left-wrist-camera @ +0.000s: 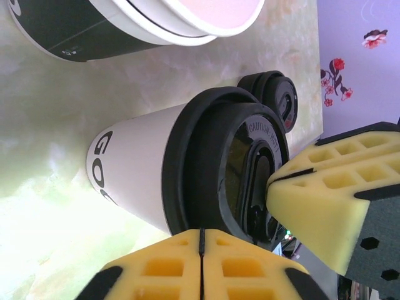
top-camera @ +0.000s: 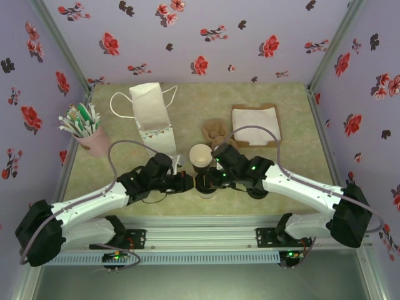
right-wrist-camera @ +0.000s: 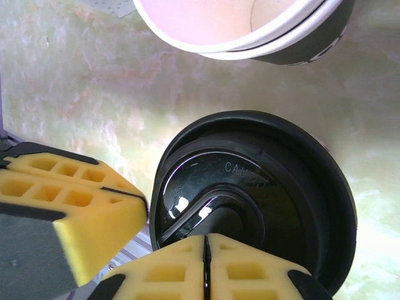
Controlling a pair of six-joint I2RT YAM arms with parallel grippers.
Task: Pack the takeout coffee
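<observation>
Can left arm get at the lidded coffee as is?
Probably yes. The left tool sits at the lid of the takeout coffee, nothing between; its jaws are shut, and the right tool crowds that lid.

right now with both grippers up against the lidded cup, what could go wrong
1. The left gripper and right gripper are both shut and crowd the lid of the takeout coffee. Neither is around its wall, so a sideways nudge could tip it.
2. The open cup stands close behind it and the lid stack close beside it. If the coffee slides, it could knock either of them.
</observation>
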